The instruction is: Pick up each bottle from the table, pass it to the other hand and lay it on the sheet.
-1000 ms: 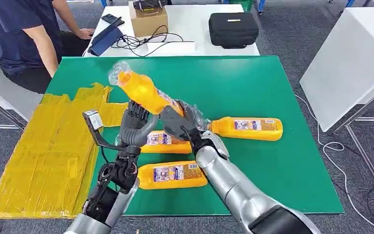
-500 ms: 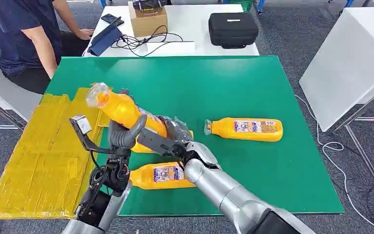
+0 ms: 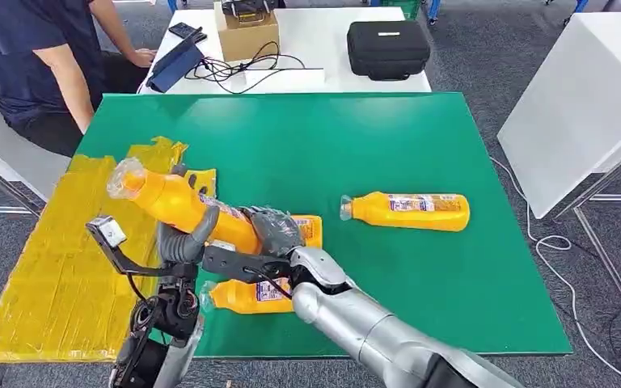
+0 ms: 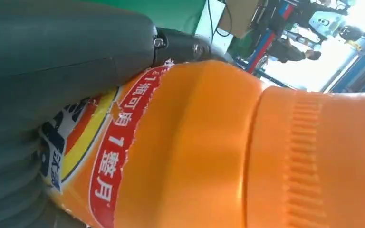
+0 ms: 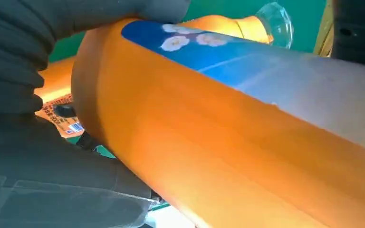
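Both hands clasp the raised bottle (image 3: 182, 204): left hand (image 3: 183, 237) near its middle, right hand (image 3: 271, 229) at its base (mid-handover, I judge), neck tilted toward the yellow sheet (image 3: 57, 250).

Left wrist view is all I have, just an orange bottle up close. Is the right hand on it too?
Observer: Yes. The right hand grips the held bottle at its base end, next to the left hand.
Operator: Which way does the cap point?
Observer: Toward the yellow sheet. The bottle is tilted, cap end higher.
Operator: How many bottles are on the table?
Observer: Three lie on the green table: the right bottle on its own, the near bottle under the right arm, and the middle bottle partly hidden behind the right hand.
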Motion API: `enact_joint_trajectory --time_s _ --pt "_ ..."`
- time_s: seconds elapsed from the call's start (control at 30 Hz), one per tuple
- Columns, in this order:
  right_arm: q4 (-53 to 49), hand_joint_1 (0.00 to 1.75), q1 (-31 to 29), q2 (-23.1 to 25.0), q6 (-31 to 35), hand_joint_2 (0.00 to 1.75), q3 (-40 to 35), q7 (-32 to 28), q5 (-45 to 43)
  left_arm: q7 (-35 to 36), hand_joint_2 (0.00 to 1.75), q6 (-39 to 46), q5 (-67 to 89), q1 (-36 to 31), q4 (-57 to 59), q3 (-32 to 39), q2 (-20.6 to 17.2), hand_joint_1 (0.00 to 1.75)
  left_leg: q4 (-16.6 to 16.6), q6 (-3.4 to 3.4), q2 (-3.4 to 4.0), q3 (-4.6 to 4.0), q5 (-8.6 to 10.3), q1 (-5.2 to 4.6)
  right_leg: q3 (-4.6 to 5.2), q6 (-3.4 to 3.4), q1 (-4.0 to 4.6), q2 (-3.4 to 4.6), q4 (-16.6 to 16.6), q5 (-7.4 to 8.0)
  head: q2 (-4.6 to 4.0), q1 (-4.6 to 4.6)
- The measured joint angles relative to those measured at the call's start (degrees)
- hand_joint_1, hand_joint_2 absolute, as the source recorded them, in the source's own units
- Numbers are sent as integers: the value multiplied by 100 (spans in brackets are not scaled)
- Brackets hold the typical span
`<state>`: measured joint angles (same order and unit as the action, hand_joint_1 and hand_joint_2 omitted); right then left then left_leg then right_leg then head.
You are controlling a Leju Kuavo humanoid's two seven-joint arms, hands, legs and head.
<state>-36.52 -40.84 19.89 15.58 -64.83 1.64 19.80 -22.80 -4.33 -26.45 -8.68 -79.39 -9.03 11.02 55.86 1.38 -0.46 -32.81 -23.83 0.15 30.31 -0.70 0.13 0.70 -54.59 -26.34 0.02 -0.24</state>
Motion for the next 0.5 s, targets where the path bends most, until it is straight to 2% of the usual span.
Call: enact_joint_trajectory --time_s 0.4,0.43,0.47,0.5 --pt "142 175 83 0 52 175 111 -277 157 -79 175 -120 -116 142 -50 35 -7 175 0 0 0 0 0 0 1 0 3 0 1 0 0 0" --pt "153 159 92 0 70 175 144 -310 181 -81 175 -125 -116 143 -50 35 -9 175 0 0 0 0 0 0 1 0 3 0 0 0 0 0" --pt "164 159 100 0 87 175 179 -343 205 -85 175 -138 -118 143 -50 35 -11 175 0 0 0 0 0 0 1 0 3 0 0 0 0 0" --pt "173 0 106 0 109 175 199 -365 234 -98 175 -157 -122 143 -50 35 -11 175 0 0 0 0 0 0 1 0 3 0 0 0 0 2"
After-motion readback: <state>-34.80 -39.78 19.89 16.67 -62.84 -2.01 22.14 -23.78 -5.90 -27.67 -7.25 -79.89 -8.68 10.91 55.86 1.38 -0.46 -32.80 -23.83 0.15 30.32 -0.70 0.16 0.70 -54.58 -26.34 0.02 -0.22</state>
